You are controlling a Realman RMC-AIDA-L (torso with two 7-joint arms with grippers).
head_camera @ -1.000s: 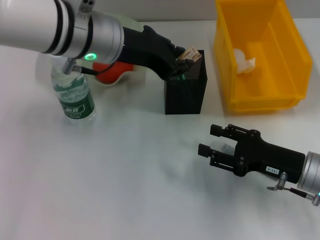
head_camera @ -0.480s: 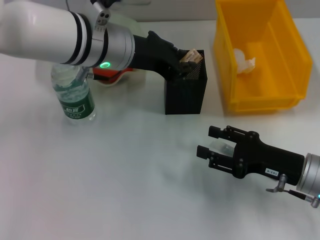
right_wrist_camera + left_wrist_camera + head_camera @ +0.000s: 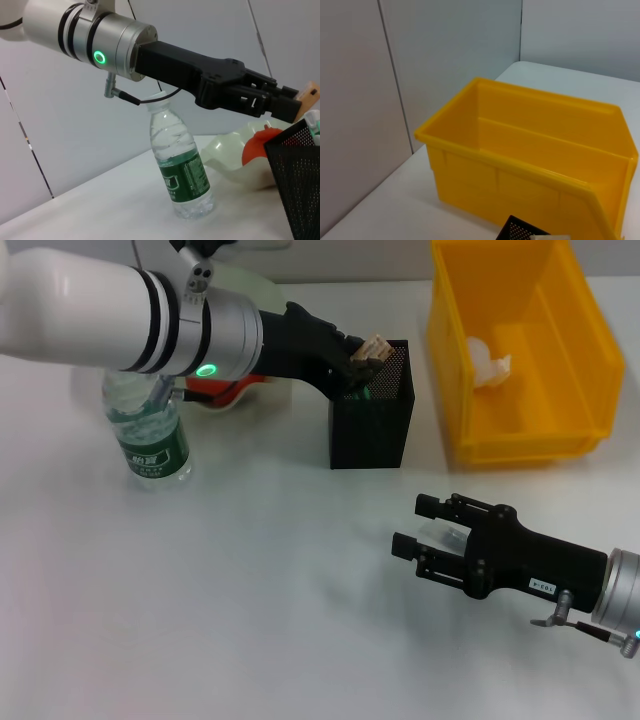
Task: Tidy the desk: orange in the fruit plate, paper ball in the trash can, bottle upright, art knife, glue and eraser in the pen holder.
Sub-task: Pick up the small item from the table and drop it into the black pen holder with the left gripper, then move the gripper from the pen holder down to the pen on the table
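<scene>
The black mesh pen holder (image 3: 371,420) stands mid-table. My left gripper (image 3: 366,355) hovers at its top rim, shut on a tan eraser (image 3: 376,344); the right wrist view shows the same eraser (image 3: 310,94) at the fingertips, above the pen holder (image 3: 300,180). A white and green item (image 3: 313,120) pokes up inside the holder. The bottle (image 3: 149,435) stands upright. The orange (image 3: 213,388) lies in the pale fruit plate (image 3: 252,287), mostly behind my arm. A paper ball (image 3: 487,361) sits in the yellow trash can (image 3: 520,445). My right gripper (image 3: 415,525) is open above the table.
The yellow bin (image 3: 530,165) stands just right of the pen holder, whose corner (image 3: 519,231) shows in the left wrist view. The bottle (image 3: 182,170) and the plate with the orange (image 3: 257,142) stand under and behind my left arm. A wall lies behind the table.
My left arm has shifted a little while its gripper stays over the pen holder with the eraser. The right gripper has drifted slightly left.
</scene>
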